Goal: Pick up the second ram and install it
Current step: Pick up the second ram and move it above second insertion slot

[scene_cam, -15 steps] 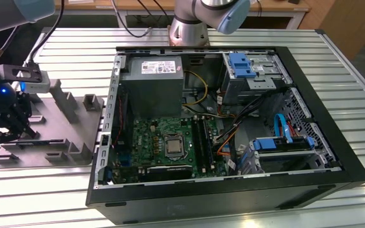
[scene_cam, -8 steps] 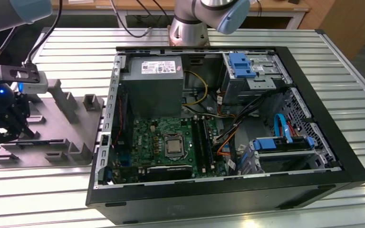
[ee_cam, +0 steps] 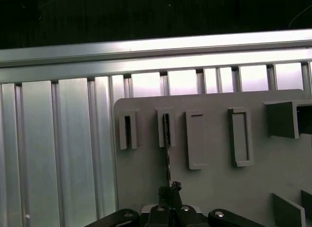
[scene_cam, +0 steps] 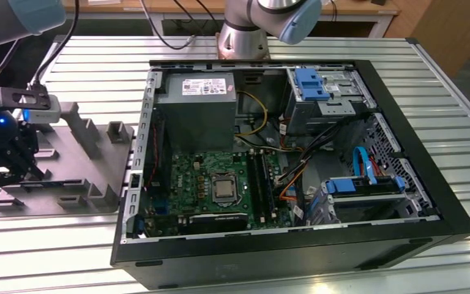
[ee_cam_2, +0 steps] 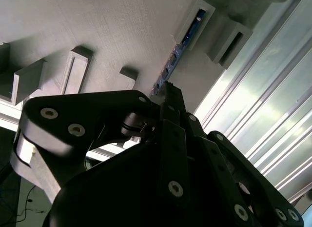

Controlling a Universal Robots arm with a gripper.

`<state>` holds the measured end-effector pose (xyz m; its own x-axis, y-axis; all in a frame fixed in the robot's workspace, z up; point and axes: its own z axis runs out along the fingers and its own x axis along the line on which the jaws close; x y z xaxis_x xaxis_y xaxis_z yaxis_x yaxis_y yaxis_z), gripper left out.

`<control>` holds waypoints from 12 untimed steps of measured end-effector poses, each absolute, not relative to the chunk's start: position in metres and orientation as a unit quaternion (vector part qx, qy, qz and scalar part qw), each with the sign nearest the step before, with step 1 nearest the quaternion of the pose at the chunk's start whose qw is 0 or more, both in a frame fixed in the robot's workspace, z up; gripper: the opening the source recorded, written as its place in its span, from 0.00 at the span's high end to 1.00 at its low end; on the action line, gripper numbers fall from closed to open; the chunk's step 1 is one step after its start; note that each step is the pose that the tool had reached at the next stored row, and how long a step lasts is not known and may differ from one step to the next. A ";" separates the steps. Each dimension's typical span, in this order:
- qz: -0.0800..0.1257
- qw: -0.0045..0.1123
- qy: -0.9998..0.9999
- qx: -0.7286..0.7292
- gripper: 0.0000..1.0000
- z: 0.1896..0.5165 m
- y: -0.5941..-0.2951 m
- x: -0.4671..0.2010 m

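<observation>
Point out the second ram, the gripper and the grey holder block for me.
second ram (ee_cam_2: 171,63), second wrist view, on its bluish board edge.
gripper (ee_cam: 170,189), first wrist view, on its tip beside the ram.
grey holder block (scene_cam: 71,162), exterior view, on its flat base.

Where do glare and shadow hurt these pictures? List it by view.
Second wrist view: hard glare on the table slats; the gripper looms dark, the second ram evenly lit. First wrist view: the slats' far edge washed out, blackness beyond. Exterior view: even light, computer case interior shadowed.

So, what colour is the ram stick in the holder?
The ram stick is blue: second wrist view.
</observation>
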<state>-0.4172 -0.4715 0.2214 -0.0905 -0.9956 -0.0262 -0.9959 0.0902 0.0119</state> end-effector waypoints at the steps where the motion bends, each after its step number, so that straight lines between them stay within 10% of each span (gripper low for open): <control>1: 0.013 0.005 0.737 -0.675 0.90 0.221 -0.471 -0.417; 12: 0.013 0.005 0.725 -0.689 0.90 0.217 -0.471 -0.417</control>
<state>-0.4173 -0.4715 0.2167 -0.0512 -0.9983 -0.0261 -0.9986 0.0509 0.0119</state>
